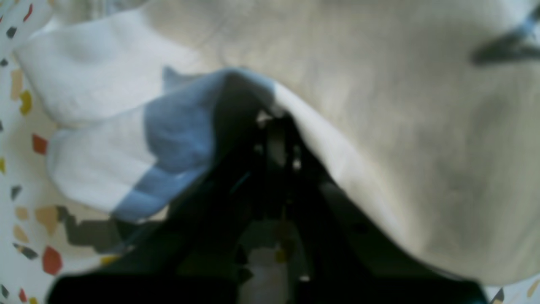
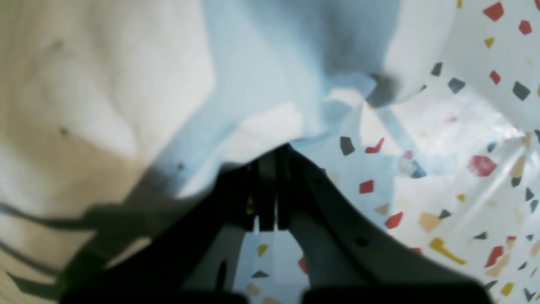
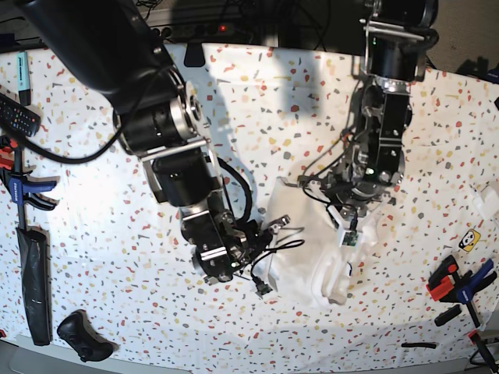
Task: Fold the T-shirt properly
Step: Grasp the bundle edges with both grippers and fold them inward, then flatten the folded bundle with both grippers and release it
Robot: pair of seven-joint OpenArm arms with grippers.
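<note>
Left fingers [image 1: 276, 122] pinching T-shirt [image 1: 379, 105] edge; right fingers [image 2: 270, 156] pinching opposite edge.

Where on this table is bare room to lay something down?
Free tabletop lies behind the T-shirt, between both arms, and left of the right arm toward the clamps. Crowded: the middle front, with shirt, cables and both arms.

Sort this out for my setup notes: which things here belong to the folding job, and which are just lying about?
Job: T-shirt, left fingers and right fingers, both shut on it.
Lying about: clamps, remote, black game controller, marker.
</note>
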